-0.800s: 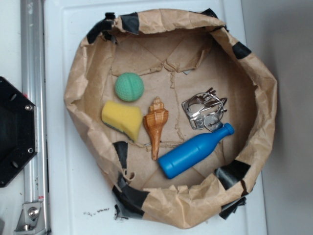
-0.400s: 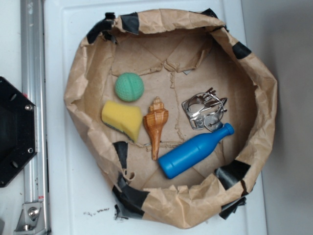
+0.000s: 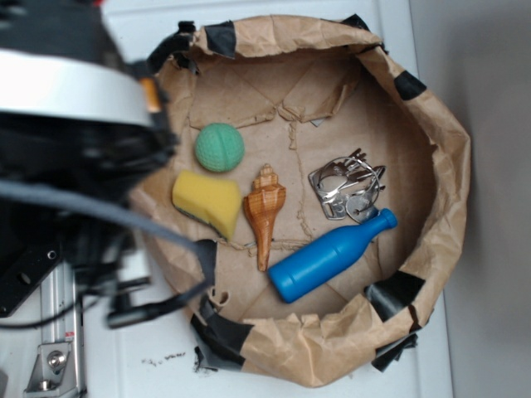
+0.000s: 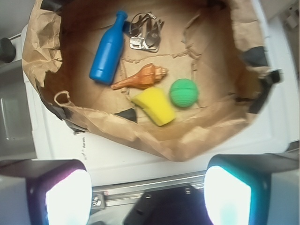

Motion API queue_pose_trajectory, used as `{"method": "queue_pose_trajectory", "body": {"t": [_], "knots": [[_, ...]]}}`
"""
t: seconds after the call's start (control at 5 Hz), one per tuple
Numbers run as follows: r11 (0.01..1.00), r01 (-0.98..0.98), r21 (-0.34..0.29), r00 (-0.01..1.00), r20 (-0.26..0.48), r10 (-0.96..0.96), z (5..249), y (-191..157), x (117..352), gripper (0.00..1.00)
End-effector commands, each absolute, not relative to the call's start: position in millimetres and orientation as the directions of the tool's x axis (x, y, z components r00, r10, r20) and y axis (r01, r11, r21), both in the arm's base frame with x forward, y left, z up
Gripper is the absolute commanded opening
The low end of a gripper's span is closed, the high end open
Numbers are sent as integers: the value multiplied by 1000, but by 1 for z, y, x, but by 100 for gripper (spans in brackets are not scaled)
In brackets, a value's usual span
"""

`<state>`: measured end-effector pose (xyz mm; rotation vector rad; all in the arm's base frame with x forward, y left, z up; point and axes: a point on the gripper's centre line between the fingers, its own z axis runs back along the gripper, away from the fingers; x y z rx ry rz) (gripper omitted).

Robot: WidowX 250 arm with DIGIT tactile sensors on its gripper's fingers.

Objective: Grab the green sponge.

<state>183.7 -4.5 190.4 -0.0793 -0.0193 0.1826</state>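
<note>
Wrist view shows the gripper spread wide, empty, outside the paper bag basin's 6 o'clock rim; the green sponge lies inside, seashell at 11 o'clock.

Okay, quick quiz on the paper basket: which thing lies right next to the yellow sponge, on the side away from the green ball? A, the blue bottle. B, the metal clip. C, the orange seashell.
C: the orange seashell lies directly beside the yellow sponge, while the blue bottle and metal clip sit farther across the basket.
</note>
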Motion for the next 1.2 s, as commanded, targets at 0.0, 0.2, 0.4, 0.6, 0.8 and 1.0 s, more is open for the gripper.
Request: {"method": "queue_pose_trajectory", "body": {"t": [0.0, 0.2, 0.4, 0.6, 0.8, 1.0], "knots": [[957, -275, -92, 961, -27, 274, 139, 13, 218, 100], [962, -260, -82, 966, -30, 258, 107, 8, 217, 100], [969, -227, -93, 973, -54, 223, 86, 3, 211, 100], [975, -210, -69, 977, -56, 207, 73, 1, 203, 100], [979, -197, -54, 980, -33, 195, 68, 0, 201, 100], [980, -192, -48, 981, -37, 190, 63, 0, 200, 100]]}}
